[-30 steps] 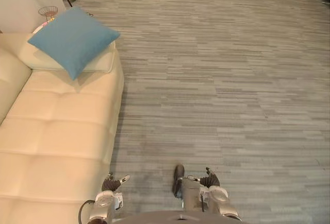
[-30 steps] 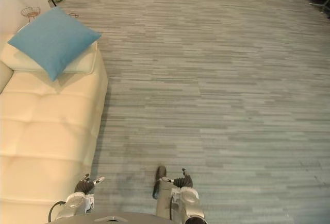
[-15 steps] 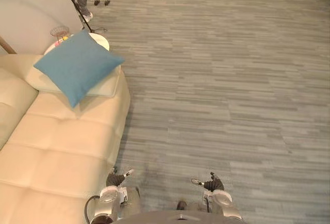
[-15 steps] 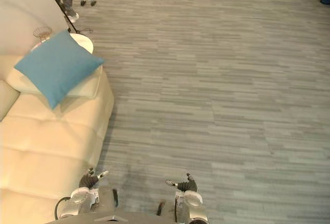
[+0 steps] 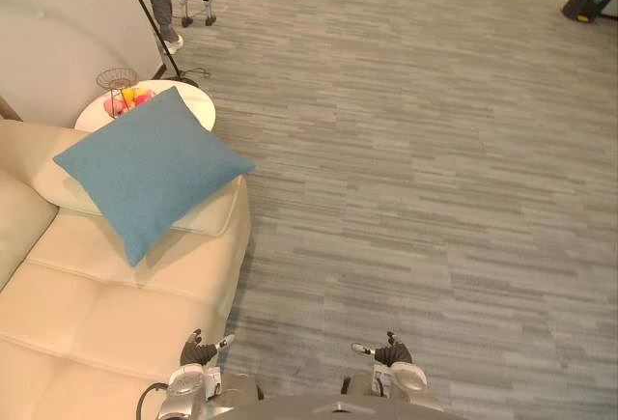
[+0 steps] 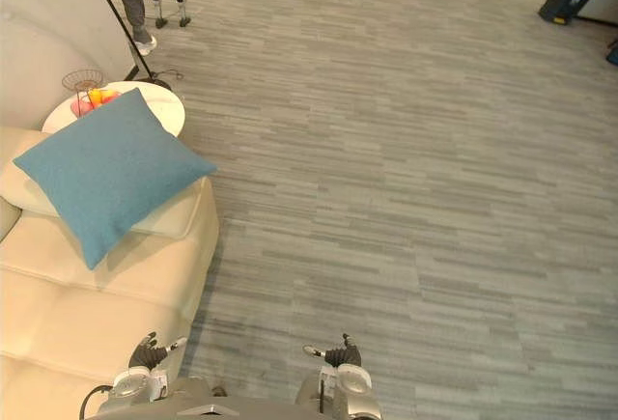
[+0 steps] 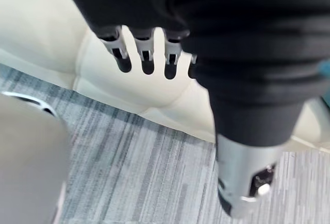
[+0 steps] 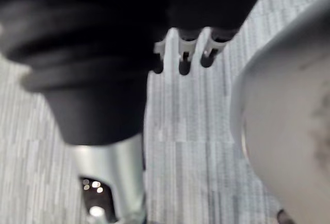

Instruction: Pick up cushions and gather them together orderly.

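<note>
Cushion [image 5: 150, 183] atop sofa [image 5: 97, 314], round table [image 5: 199, 101] behind

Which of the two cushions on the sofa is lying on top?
The blue cushion; it lies across the cream cushion, which sits directly on the sofa.

Cushion [image 5: 150, 183] is plain teal-blue, sofa [image 5: 97, 314] cream, second cushion [image 5: 214, 215] pale cream. Floor [image 5: 415, 179] is streaky grey. Side table [image 5: 198, 103] white, basket [image 5: 118, 80] holds something pink and orange, fruit maybe.
</note>
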Available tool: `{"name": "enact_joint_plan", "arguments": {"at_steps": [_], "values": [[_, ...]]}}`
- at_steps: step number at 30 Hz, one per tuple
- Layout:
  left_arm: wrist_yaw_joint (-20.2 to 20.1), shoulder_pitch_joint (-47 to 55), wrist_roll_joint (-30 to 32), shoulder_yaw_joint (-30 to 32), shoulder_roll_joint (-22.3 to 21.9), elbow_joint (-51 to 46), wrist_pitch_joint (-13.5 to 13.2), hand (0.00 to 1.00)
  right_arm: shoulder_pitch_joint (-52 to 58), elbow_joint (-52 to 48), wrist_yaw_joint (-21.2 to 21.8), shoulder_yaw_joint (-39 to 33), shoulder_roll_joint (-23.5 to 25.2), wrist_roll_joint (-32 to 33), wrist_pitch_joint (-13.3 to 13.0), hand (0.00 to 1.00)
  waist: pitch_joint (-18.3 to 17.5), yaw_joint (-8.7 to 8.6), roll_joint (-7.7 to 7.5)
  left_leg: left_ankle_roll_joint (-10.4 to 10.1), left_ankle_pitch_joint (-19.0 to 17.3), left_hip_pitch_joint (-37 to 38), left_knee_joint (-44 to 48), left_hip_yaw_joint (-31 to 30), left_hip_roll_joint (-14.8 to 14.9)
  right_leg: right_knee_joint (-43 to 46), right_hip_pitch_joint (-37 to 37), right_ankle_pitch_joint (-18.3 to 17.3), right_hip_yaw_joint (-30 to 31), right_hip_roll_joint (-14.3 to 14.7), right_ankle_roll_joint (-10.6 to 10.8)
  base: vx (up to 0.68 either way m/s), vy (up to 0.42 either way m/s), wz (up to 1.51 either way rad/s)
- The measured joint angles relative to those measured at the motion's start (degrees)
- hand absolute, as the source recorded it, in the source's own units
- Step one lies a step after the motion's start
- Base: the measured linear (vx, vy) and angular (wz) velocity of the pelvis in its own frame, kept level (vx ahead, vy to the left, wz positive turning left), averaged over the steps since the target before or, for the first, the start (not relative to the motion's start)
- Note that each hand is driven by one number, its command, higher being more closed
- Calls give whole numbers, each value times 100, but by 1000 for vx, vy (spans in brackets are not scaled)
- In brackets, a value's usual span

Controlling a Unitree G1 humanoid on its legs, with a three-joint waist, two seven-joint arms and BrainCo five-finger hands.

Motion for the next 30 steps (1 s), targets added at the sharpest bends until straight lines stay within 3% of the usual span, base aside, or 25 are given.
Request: {"name": "enact_joint_plan", "arguments": {"at_steps": [1, 2, 4, 5, 6, 8, 11, 12, 14, 15, 17, 19, 20, 21, 22, 24, 25, 26, 28, 30], "values": [[3, 4, 0, 2, -11, 0, 0, 0, 0, -22, 0, -7, -1, 1, -5, 0, 3, -3, 5, -14, -1, 97, -82, -50, 21, -245, -54, -81, -21, 62, -42, 353, -214, 62], [4, -11, 0, 14, -39, 1, 0, 0, 1, -27, 0, -10, -5, 4, -43, 0, 8, -40, 29, -156, -66, 267, -199, -237, 124, -1133, -162, -146, 1, 291, -80, 270, -222, 50], [10, -57, 0, 15, -71, 10, -1, 0, -26, -50, 0, -19, -5, 6, -61, 0, 15, -47, 29, -316, -197, 316, -240, -467, 223, -2240, -262, -15, 280, 520, -95, 227, -243, 65], [12, -65, 3, 25, -83, 11, -2, 0, -18, -48, -2, -56, -5, 7, -57, 0, 17, -56, 20, -449, -286, 360, -244, -630, 243, -2981, -256, 230, 577, 611, -78, 326, -337, 81], [14, -68, 7, 43, -93, 39, -1, 0, 29, -49, -1, -81, -39, 7, -58, 0, 15, -84, 31, -599, -388, 437, -249, -837, 251, -3215, -195, 890, 750, 689, -69, 376, -337, 74], [8, -15, 39, 204, -309, 115, -10, 0, 35, 11, -9, -266, -215, 6, -53, 0, -118, -13, 306, -651, -278, 512, -456, -1220, 391, -2811, -255, 447, 557, 820, -158, 390, -283, 57], [16, 24, 52, 253, -443, 116, -14, 0, 112, 56, -14, -327, -307, 18, -35, 0, -148, -51, 418, -738, -138, 463, -200, -1573, 513, -2310, -105, -149, 84, 698, -362, 366, -255, 71], [12, 13, 52, 268, -470, 107, -14, 0, 119, 56, -14, -315, -301, 34, -35, 0, -153, -85, 426, -800, -109, 220, 387, -1680, 581, -2425, 138, -227, -141, 687, -394, 437, -261, 111], [10, -9, 50, 311, -489, -23, -30, 0, 159, 55, -18, -222, -272, 83, -38, 0, -127, -62, 395, -1117, 131, -429, 1729, -1616, 695, -2714, 568, -264, -422, 688, -443, 322, -167, 85], [9, -19, 49, 371, -494, -135, -36, 0, 151, 55, -26, -153, -245, 120, -42, 0, -108, 9, 365, -1137, 152, -919, 2685, -1332, 854, -2958, 893, -274, -610, 694, -466, 256, -68, 62], [12, -17, 44, 403, -484, -227, -36, 0, 119, 55, -26, -120, -191, 128, -54, 0, -99, 68, 343, -938, 44, -1371, 3196, -626, 1036, -3306, 1323, -265, -815, 679, -450, 213, -24, 52], [15, -46, 44, 401, -486, -262, -40, 0, 96, 50, -28, -137, -168, 138, -54, 0, -101, 135, 346, -691, -29, -1674, 2365, 278, 1044, -3647, 1750, -209, -1101, 579, -348, 214, 79, 52], [17, -46, 44, 400, -485, -263, -41, 0, 96, 46, -27, -156, -167, 139, -53, 0, -106, 145, 353, -595, 87, -1691, 2021, 452, 1042, -3680, 1799, -202, -1163, 568, -336, 220, 117, 54], [17, -42, 44, 396, -488, -254, -41, 0, 92, 28, -28, -172, -171, 139, -58, 0, -119, 137, 406, -338, 532, -1767, 1281, 782, 1028, -3690, 1888, -207, -1270, 634, -240, 235, 136, 65], [19, -100, 45, 387, -398, -229, -60, 0, 70, 48, -30, -220, -83, 155, -38, 0, -131, 169, 202, -179, 619, -1708, 1016, 937, 787, -3755, 1874, -185, -1221, 501, -154, 242, 132, 72], [22, -112, 45, 357, -189, -228, -77, 0, 64, 55, -34, -278, 82, 231, -39, 0, -138, 184, -77, -111, 800, -1666, 577, 952, 467, -4063, 1884, -26, -1188, 376, -145, 224, 127, 50], [24, -101, 46, 353, -136, -196, -67, 0, 40, 57, -33, -280, 107, 234, -39, 0, -143, 202, -115, -91, 831, -1642, 482, 945, 394, -4159, 1906, 46, -1184, 357, -143, 207, 105, 31], [22, -38, 46, 354, -65, -24, -44, 0, 13, 64, -32, -293, 113, 232, -40, 0, -138, 211, -110, -57, 859, -1485, 280, 875, 251, -4355, 2075, 263, -1161, 327, -117, 202, 88, 27], [28, 13, 2, 352, -28, 28, -39, 0, 31, 136, -32, -293, 114, 226, -42, 0, -141, 215, -115, -7, 891, -1189, -10, 860, 59, -4254, 2241, 342, -1115, 200, -78, 182, 85, 33], [19, 18, -3, 346, -2, 163, -46, 0, 14, 337, -28, -284, 95, 222, -50, 0, -156, 196, -100, 32, 959, -846, -383, 701, -152, -3564, 2137, 361, -1029, 2, -57, 108, 65, 35]]}}
